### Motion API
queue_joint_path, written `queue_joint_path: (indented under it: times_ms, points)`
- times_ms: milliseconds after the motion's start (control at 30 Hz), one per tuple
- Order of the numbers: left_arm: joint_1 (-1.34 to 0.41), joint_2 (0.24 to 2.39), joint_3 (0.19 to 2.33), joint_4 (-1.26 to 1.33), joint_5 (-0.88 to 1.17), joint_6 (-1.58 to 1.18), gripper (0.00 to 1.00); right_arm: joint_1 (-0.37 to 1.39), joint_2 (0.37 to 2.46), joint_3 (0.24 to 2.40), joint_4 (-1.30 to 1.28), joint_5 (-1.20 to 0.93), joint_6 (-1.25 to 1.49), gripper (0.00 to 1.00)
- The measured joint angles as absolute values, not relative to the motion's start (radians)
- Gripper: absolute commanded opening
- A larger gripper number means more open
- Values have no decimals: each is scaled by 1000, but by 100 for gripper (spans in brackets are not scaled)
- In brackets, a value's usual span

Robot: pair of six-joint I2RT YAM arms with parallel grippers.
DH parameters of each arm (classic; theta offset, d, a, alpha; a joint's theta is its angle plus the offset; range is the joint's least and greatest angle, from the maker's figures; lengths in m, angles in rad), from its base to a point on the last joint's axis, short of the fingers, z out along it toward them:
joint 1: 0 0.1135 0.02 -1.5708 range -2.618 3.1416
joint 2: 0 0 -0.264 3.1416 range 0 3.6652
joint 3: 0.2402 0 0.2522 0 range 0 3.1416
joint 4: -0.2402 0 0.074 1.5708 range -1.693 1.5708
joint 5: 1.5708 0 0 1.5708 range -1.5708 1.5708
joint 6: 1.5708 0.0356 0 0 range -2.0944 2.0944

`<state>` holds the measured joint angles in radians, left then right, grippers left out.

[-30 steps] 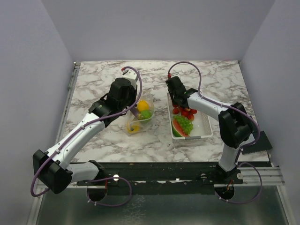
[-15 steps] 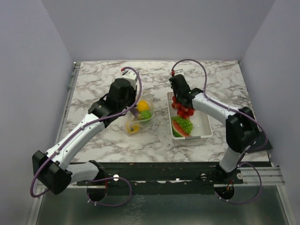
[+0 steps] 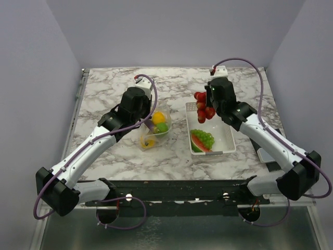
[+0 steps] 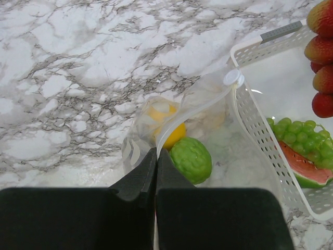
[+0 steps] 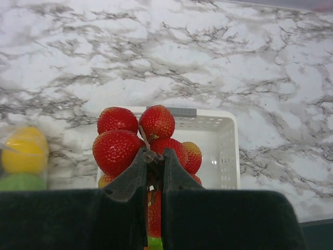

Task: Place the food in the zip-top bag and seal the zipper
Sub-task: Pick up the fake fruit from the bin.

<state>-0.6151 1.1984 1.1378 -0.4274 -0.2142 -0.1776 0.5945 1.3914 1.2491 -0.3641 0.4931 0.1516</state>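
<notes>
Above the basket (image 3: 225, 136), newly aloft: strawberries (image 3: 202, 105) in right gripper (image 5: 152, 157).

White arm links (image 3: 87, 150), bulky black joints (image 3: 136, 101), purple cables (image 3: 239, 59)

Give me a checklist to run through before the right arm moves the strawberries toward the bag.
1. Strawberries gripped: right gripper is shut on the bunch's stem. Ok.
2. Strawberries out of the white basket: they hang above its far end. Ok.
3. Zip-top bag held: left gripper is shut on its mouth edge. Ok.
4. Bag mouth open wide enough for the bunch: cannot tell.
5. Room left inside beside the orange and green piece: cannot tell.
</notes>
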Motion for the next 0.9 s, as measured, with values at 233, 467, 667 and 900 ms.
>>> queue_joint_path:
  times_ms: [233, 467, 667, 900]
  points:
    - [-615, 1197, 1138, -427, -214, -178, 0, 597, 1222, 1239, -363, 359, 199, 1]
    - [-614, 1197, 1138, -427, -213, -178, 0, 598, 1143, 1240, -361, 163, 265, 1]
    - [-609, 1197, 1138, -427, -213, -180, 0, 604, 1111, 1237, -325, -15, 353, 1]
    - [-601, 1197, 1138, -427, -204, -205, 0, 620, 1076, 1154, -168, -131, 492, 1]
